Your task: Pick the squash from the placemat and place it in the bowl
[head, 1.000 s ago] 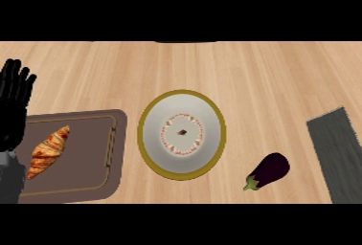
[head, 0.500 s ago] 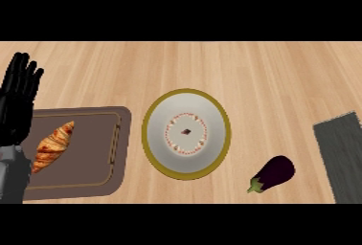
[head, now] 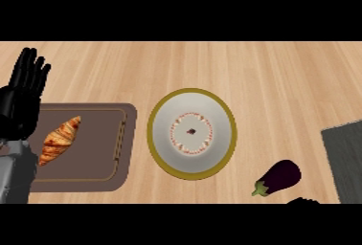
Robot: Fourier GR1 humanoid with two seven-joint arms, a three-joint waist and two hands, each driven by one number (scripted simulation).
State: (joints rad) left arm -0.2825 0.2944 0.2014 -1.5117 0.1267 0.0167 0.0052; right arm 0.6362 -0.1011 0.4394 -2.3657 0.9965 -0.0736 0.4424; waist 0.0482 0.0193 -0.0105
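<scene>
Wooden worktop (head: 283, 72) — plate (head: 191, 133) mid-scene, croissant (head: 59, 139) on a brown tray (head: 106, 143) to its left, eggplant (head: 279, 177) lower right. Left hand (head: 21, 95), fingers straight, has risen higher; right hand's (head: 302, 201) fingers — can't tell.

Pale wooden counter (head: 268, 81) with lengthwise grain under even light.

The bowl (head: 191, 133) sits mid-bench (head: 212, 67). Beyond it, bare wood runs the full width. To its left, just beside, a brown tray (head: 106, 143) with a croissant (head: 60, 139) blocks that flank, the left hand (head: 21, 98) upright over its far edge. Right of the bowl lies open wood, then an eggplant (head: 279, 177) near its lower right and a grey mat (head: 345, 160) past it.
</scene>
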